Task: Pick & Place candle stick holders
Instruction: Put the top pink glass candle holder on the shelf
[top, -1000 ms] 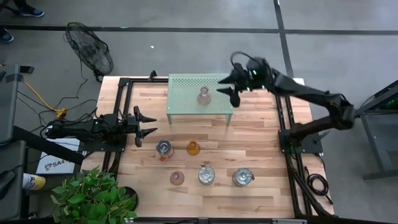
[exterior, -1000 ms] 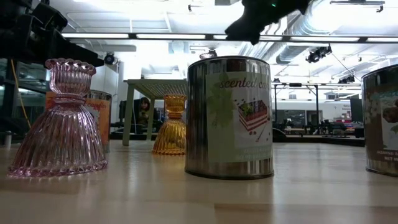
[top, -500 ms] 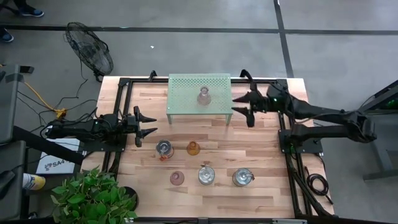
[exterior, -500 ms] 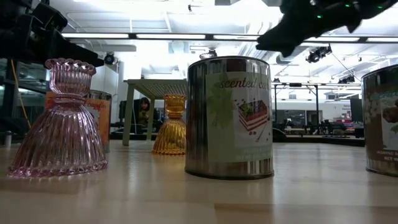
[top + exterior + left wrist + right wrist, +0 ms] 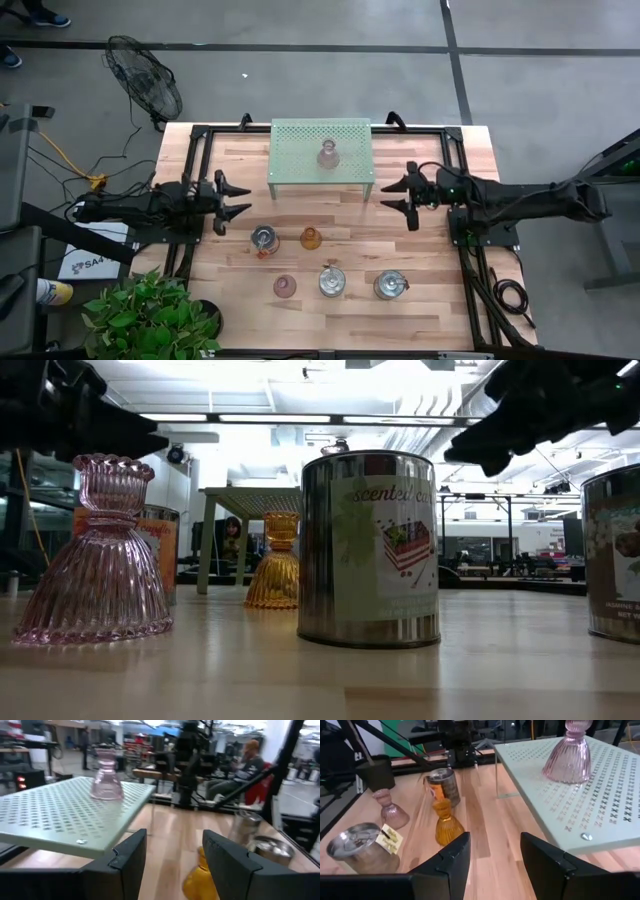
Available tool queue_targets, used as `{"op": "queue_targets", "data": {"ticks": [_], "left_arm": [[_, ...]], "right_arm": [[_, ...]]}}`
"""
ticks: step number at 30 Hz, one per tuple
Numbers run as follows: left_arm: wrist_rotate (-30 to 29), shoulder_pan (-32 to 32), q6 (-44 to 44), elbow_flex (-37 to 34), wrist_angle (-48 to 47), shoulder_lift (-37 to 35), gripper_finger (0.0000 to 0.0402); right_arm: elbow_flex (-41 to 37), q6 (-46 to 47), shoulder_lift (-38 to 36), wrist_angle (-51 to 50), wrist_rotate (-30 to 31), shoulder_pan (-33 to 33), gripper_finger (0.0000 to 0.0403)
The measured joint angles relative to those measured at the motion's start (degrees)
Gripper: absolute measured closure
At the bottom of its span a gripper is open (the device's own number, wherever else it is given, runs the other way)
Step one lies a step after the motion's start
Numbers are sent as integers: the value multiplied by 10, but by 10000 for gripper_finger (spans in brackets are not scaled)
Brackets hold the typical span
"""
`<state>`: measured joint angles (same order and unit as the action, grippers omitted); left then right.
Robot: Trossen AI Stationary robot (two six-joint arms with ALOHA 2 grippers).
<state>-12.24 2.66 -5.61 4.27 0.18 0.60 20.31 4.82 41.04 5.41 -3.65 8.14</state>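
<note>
A pale pink holder (image 5: 327, 155) stands on its base on the green perforated shelf (image 5: 300, 170) at the table's far side. On the wood in front of the shelf stand an amber holder (image 5: 311, 238), a second pink holder (image 5: 285, 286) and three silvery jars (image 5: 263, 239), (image 5: 331, 281), (image 5: 389, 286). My left gripper (image 5: 232, 198) is open at the left edge, level, left of the shelf. My right gripper (image 5: 400, 195) is open just right of the shelf's near right corner. Neither has anything between its fingers.
The shelf's legs (image 5: 206, 550) stand on the table. Bare wood lies between the shelf and the row of holders. Black frame rails (image 5: 200, 160) run along both table sides. A plant (image 5: 150, 315) stands off the near left corner, a fan (image 5: 145, 85) off the far left corner.
My right gripper has drawn back from above the shelf's far right corner toward the table's near and right edges and has come down beside the shelf, staying open. My left gripper has rolled a little in place. No holder has moved.
</note>
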Motion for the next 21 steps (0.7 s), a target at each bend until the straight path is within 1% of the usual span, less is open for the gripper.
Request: {"op": "queue_targets", "data": {"ticks": [3, 5, 7, 11, 15, 17, 21], "left_arm": [[-48, 0, -26, 0, 18, 7, 213], [-73, 0, -5, 1, 46, 25, 213], [-82, 0, 22, 1, 80, 53, 213], [-90, 0, 53, 1, 165, 135, 213], [-110, -3, 58, 8, 245, 237, 213], [-103, -20, 57, 26, 259, 290, 213], [-39, -79, 55, 89, 277, 402, 213]], "right_arm": [[0, 3, 1, 6, 44, -32, 235], [0, 3, 2, 12, 70, -50, 235], [0, 3, 2, 20, 92, -64, 235], [0, 7, 2, 26, 127, -84, 235], [0, 8, 2, 24, 152, -94, 235], [0, 6, 2, 21, 157, -95, 235], [-8, -13, 2, 34, 152, -95, 235]]}}
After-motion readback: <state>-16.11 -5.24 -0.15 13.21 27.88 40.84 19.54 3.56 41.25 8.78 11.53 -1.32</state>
